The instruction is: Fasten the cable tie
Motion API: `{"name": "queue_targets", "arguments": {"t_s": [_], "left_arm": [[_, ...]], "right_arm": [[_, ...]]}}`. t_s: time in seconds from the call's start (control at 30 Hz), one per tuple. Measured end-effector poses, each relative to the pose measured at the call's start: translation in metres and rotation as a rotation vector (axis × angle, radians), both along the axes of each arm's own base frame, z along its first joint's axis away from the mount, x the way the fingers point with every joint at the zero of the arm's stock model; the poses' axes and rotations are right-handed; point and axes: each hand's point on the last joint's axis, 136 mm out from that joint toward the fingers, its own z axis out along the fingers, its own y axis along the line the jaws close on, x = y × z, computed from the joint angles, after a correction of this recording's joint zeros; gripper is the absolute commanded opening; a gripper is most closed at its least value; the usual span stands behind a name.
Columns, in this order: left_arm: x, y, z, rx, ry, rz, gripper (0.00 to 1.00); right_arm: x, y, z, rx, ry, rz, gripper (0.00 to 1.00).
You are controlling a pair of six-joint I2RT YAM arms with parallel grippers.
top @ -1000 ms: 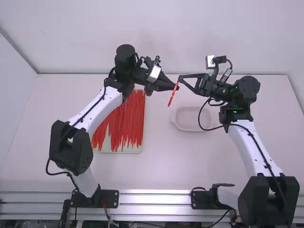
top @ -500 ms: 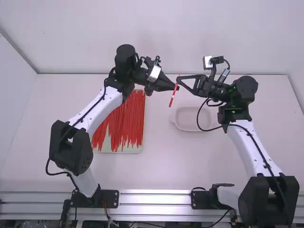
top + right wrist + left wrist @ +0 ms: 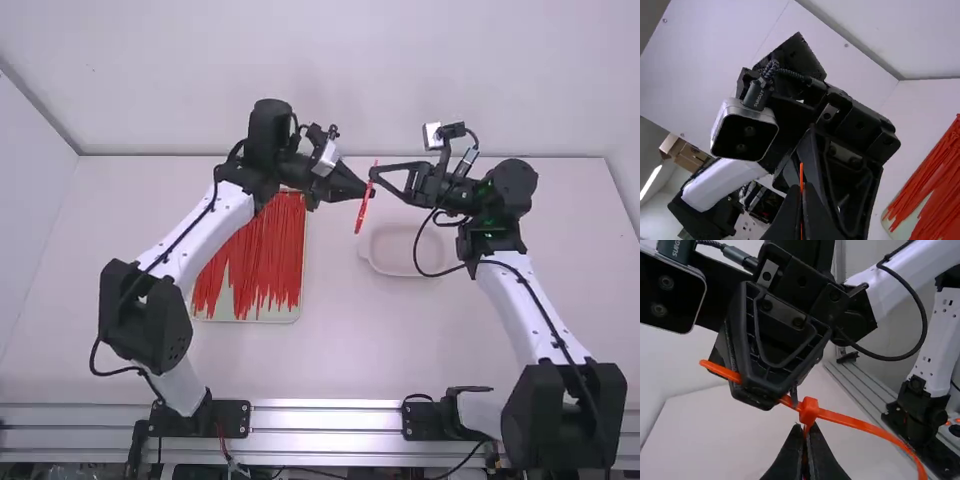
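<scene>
A red cable tie (image 3: 364,206) hangs in the air between the two grippers, above the table's far middle. My left gripper (image 3: 366,189) comes in from the left and is shut on the tie's square head (image 3: 809,410). The strap (image 3: 865,426) trails off past the head. My right gripper (image 3: 377,177) meets it from the right, tip to tip. In the right wrist view my right gripper (image 3: 800,192) is shut on the thin strap end (image 3: 800,176), with the left gripper's body (image 3: 840,145) close behind it.
A pale tray (image 3: 292,316) heaped with several loose red cable ties (image 3: 262,250) lies under the left arm. A white oval dish (image 3: 404,251) sits below the right gripper. Open table lies in front of both.
The right wrist has shifted a little to the left and the two grippers are still tip to tip. The tie stays held between them.
</scene>
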Motion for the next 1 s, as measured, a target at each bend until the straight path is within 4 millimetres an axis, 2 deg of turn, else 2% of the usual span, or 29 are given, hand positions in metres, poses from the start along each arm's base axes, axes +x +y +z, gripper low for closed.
{"name": "queue_targets", "arguments": {"t_s": [0.27,0.47,0.57,0.77,1.0], "left_arm": [[-0.007,0.003,-0.021,0.072,0.069,0.036,0.02],[-0.008,0.005,-0.038,0.097,0.045,0.054,0.02],[-0.012,0.006,-0.062,0.119,0.078,0.058,0.02],[-0.016,0.008,-0.092,0.129,0.111,0.059,0.02],[-0.02,0.009,-0.115,0.14,0.177,0.066,0.02]], "right_arm": [[-0.006,0.0,0.012,0.016,-0.067,0.018,0.0],[-0.008,-0.001,0.015,0.025,-0.05,0.022,0.0],[-0.009,-0.004,0.018,0.031,-0.053,0.021,0.0],[-0.015,-0.004,0.024,0.034,-0.072,0.042,0.0],[-0.017,-0.003,0.022,0.03,-0.056,0.057,0.0]]}}
